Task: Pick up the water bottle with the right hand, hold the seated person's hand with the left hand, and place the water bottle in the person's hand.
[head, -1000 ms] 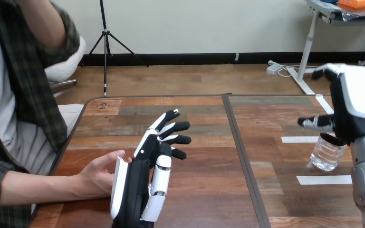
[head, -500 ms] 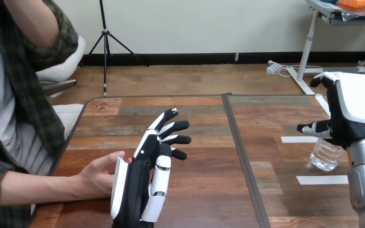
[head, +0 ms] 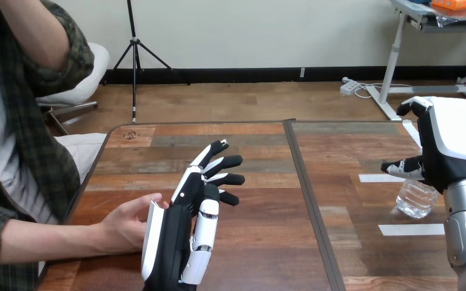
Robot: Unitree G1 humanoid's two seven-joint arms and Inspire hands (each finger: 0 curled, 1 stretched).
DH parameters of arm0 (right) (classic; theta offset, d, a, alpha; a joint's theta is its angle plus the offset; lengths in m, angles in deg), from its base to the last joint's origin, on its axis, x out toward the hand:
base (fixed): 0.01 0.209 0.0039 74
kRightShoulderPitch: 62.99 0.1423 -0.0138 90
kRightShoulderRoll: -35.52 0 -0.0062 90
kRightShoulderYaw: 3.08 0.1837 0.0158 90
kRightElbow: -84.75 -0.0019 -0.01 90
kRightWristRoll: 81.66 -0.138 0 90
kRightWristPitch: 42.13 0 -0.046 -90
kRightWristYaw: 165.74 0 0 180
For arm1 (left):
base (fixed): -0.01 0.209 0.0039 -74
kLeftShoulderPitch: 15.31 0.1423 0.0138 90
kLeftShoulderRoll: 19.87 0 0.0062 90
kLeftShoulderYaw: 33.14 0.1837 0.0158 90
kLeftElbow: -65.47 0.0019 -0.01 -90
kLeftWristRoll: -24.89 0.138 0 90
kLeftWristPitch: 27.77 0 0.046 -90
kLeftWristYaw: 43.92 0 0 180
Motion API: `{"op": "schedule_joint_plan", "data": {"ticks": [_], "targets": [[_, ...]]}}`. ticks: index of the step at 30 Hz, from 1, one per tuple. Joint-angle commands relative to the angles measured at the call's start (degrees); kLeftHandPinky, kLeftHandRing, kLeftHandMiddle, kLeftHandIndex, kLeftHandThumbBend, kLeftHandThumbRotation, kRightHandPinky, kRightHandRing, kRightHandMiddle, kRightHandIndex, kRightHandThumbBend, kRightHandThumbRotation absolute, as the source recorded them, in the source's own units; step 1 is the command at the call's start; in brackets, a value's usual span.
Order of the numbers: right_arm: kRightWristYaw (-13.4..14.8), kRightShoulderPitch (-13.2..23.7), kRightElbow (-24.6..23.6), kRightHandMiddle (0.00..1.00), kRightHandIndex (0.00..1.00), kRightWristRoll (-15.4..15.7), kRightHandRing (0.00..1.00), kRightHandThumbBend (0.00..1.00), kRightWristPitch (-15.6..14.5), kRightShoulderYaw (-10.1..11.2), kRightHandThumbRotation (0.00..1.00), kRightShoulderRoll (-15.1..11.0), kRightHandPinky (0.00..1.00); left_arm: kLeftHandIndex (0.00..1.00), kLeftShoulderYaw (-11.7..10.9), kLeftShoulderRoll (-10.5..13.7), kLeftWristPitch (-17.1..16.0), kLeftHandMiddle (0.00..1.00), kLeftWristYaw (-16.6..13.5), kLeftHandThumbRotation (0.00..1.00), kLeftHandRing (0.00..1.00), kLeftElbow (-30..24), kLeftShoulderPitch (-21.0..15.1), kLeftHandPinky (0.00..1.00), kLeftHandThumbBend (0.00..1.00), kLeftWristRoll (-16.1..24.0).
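Wooden tabletop (head: 261, 182) runs across the view, with a seam down its middle. At its left edge the person's hand (head: 124, 227) rests palm open and turned toward the middle, probably offered to receive something. Just beside it stands the robot's left hand (head: 176, 233), edge-on, its fingers (head: 221, 162) straight and spread and pointing to the right across the table. The person's fingertips touch its white back, but nothing curls round them, so it looks like a support set alongside and not a hold. Toward the right edge the water bottle (head: 415, 197) stands upright on the wood between two white tape strips (head: 411, 229), likely its marked starting spot. The right hand (head: 455, 145) hangs directly over the bottle's top, hiding the neck; I cannot tell whether it has closed on it.
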Motion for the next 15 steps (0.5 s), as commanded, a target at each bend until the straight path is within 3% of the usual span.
{"op": "schedule_joint_plan", "data": {"ticks": [1,15], "targets": [[0.1,4.5,-0.4,0.79,0.7,-0.1,0.83,0.86,-0.2,-0.2,0.03,-2.2,0.79,0.85,0.1,-0.8,-1.1,0.77,0.0,1.0,0.68,-1.1,-1.5,0.53,0.07,-0.6],[-0.7,4.4,-0.1,0.79,0.7,-0.7,0.84,0.84,-0.7,-0.2,0.04,-2.5,0.8,0.86,0.0,-0.7,-1.0,0.77,0.1,1.0,0.68,-1.2,-1.5,0.53,0.06,-0.4]]}}
